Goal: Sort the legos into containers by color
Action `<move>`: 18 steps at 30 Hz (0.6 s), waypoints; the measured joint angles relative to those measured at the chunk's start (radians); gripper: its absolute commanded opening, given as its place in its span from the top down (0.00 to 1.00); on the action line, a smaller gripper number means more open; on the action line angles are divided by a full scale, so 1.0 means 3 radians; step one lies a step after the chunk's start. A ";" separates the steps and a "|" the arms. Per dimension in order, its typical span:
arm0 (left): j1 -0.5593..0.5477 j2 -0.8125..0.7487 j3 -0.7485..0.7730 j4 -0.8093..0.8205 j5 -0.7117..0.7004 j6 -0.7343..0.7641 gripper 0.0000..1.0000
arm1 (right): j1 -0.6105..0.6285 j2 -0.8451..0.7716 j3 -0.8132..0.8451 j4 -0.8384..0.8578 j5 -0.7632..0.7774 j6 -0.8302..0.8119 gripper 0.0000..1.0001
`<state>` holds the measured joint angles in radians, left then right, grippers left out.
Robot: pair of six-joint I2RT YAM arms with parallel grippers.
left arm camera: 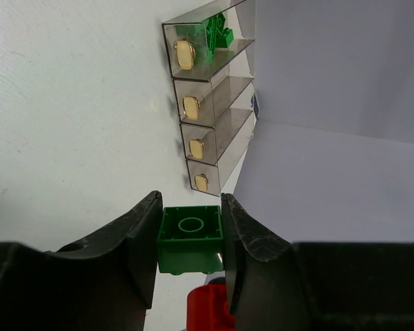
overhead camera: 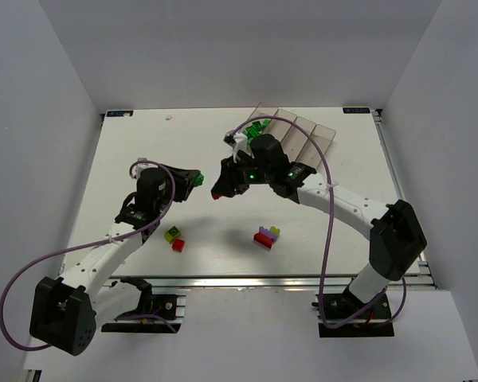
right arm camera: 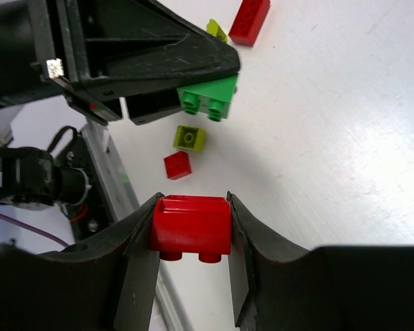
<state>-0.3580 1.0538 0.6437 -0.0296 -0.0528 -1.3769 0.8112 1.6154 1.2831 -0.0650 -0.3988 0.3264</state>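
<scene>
Left gripper point(left arm camera: 190, 207) is clamped on a green brick point(left arm camera: 190, 238). The fingers pinch its two flat side walls, and the hollow underside faces the wrist cam. Right gripper point(right arm camera: 192, 210) is squeezed shut on a red brick point(right arm camera: 191, 226) the same way, with the studs toward the bottom of that frame. Both hang close together above the table point(overhead camera: 143, 143), about mid-frame in the top view.

These bricks look hard, light and kinda slick. So I'd say the flat sides are the only sane place to pinch. Catch a corner and it'll probably twist or pop out. Not worried about crushing them.

The bins point(overhead camera: 299, 131) sit upper middle in the top view, and the leftmost one has green legos point(left arm camera: 217, 31) in it. Loose bricks point(overhead camera: 264, 236) lie lower centre.
</scene>
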 measured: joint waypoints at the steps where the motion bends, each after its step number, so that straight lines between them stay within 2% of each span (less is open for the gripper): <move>1: 0.0006 -0.0004 0.0000 0.0000 0.0000 0.0008 1.00 | -0.0027 0.0000 0.0000 -0.0001 -0.0015 -0.0078 1.00; 5: 0.0010 -0.0039 -0.0010 0.0032 0.0023 0.0065 1.00 | -0.0251 0.0000 0.0031 -0.0150 -0.0292 -0.0505 1.00; 9: 0.0015 -0.0057 -0.0108 0.0256 0.0172 0.0160 1.00 | -0.0675 0.0036 0.0191 -0.0379 -0.0665 -0.0921 1.00; 14: 0.0018 -0.0047 -0.0161 0.0459 0.0392 0.0296 1.00 | -0.1114 0.0116 0.0464 -0.0523 -0.0783 -0.1222 1.00; 18: 0.0018 -0.0047 -0.0161 0.0542 0.0492 0.0394 1.00 | -0.1275 0.0163 0.0621 -0.0604 -0.0752 -0.1464 1.00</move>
<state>-0.3527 1.0397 0.5953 0.1329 0.0948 -1.2587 0.4286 1.6642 1.4693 -0.2462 -0.6243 -0.1127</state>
